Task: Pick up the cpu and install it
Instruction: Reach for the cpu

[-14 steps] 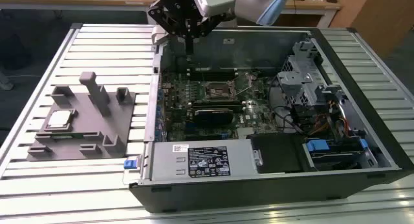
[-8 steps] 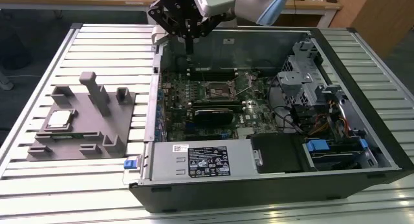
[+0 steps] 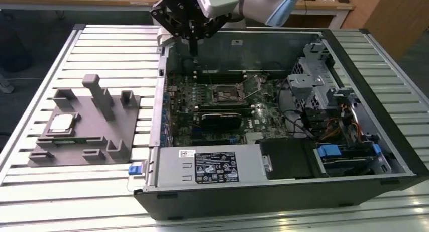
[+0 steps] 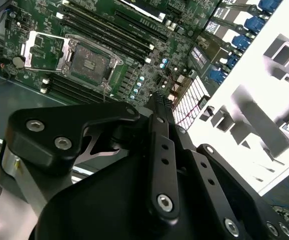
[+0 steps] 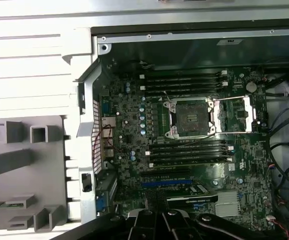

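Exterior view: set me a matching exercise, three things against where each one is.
Things:
1. cpu
2. gripper
3. socket

Places:
A. on the motherboard, inside the case
B. above the case's far wall
C. lying on the grey tray, outside the case

Pairs: 1-C, 2-B, 3-A.

Pale slatted desk [image 3: 100, 46] in the exterior view. At 9 o'clock on the slats, grey tray [image 3: 90, 129] lying flat. From centre out to 3 o'clock, open case [image 3: 268, 199] on its side, just beside tray.
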You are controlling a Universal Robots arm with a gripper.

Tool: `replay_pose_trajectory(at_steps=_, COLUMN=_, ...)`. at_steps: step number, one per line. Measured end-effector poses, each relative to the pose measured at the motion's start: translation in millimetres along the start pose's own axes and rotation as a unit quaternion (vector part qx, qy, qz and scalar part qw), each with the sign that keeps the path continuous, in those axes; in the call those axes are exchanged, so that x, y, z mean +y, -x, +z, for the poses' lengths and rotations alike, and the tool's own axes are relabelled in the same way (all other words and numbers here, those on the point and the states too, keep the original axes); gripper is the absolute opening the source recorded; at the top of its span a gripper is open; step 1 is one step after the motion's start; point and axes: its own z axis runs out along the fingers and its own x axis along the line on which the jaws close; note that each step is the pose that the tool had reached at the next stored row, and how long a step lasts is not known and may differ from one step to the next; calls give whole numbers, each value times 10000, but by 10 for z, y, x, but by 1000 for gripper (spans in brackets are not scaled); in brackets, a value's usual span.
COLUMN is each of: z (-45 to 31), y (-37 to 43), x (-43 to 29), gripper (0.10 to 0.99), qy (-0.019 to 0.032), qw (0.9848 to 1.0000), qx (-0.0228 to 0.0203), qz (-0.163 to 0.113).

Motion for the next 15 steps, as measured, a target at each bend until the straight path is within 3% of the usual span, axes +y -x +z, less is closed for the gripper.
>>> replay_pose_trajectory(at_steps=15, z=-3, y=-103, x=-7, gripper=106, qy=0, qw=10000, qx=0, qz=0)
